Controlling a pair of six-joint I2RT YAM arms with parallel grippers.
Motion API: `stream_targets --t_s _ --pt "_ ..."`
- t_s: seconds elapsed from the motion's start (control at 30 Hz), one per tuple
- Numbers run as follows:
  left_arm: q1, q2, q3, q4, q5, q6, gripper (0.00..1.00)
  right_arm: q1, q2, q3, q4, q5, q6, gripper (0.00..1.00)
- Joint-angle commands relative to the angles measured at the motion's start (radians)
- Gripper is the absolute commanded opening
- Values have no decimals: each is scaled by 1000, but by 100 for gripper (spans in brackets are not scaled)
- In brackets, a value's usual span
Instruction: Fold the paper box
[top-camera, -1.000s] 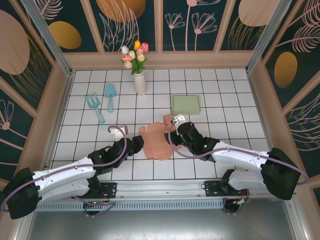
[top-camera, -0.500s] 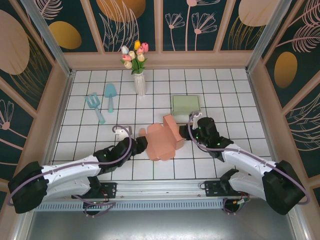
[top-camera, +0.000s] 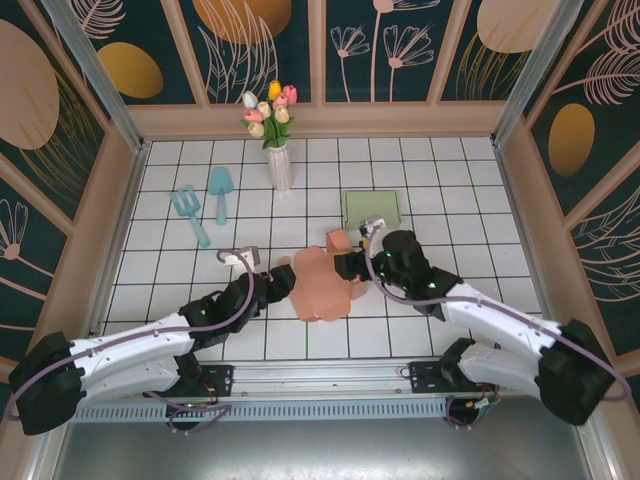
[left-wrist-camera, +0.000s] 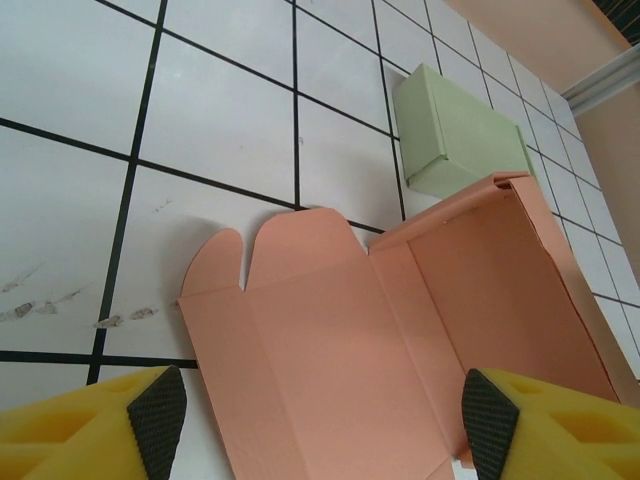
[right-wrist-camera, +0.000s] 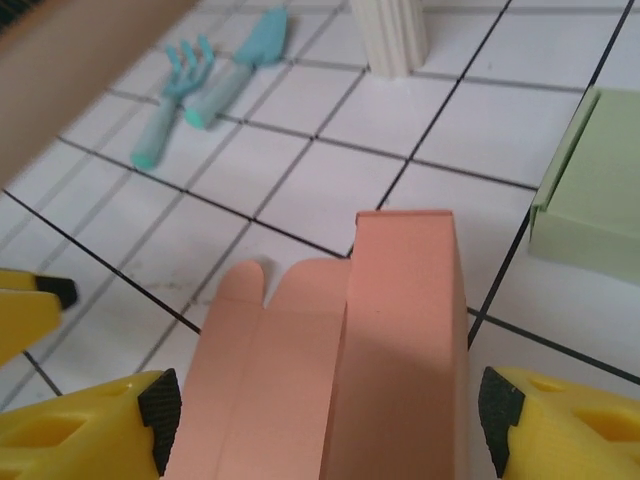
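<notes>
Right gripper (top-camera: 352, 266) is back at the box (top-camera: 322, 285), open, left gripper (top-camera: 282, 289) open too, nothing gripped; right wall (top-camera: 338, 245) stands, left flaps (left-wrist-camera: 265, 250) lie flat, most folds remain.

light: bright, even | shadows: soft, faint | blur: right wrist view, top-left corner

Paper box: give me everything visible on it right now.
The paper box is salmon-pink card, partly folded: a creased flat panel with two rounded tabs lies on the tiled table; the end toward the green box stands raised. The left gripper and right gripper, both open, flank it; contact unclear.
</notes>
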Motion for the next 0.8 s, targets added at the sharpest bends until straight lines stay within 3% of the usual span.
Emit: stream_targets --t_s 0.0,0.2,0.37,0.6,0.77 --pt "5 -13 -24 -21 -24 -9 75 9 123 54 -91 29 -49 81" --pt "5 -40 -56 -24 -38 -4 76 4 218 103 -105 62 -50 77" --pt "5 -68 -72 -24 -41 2 77 -56 207 77 -61 -52 10 63" --pt "6 -40 -79 37 1 -1 77 -163 156 -35 59 -165 94 61" --pt "5 15 -68 108 52 -10 77 -210 120 -122 166 -234 177 53"
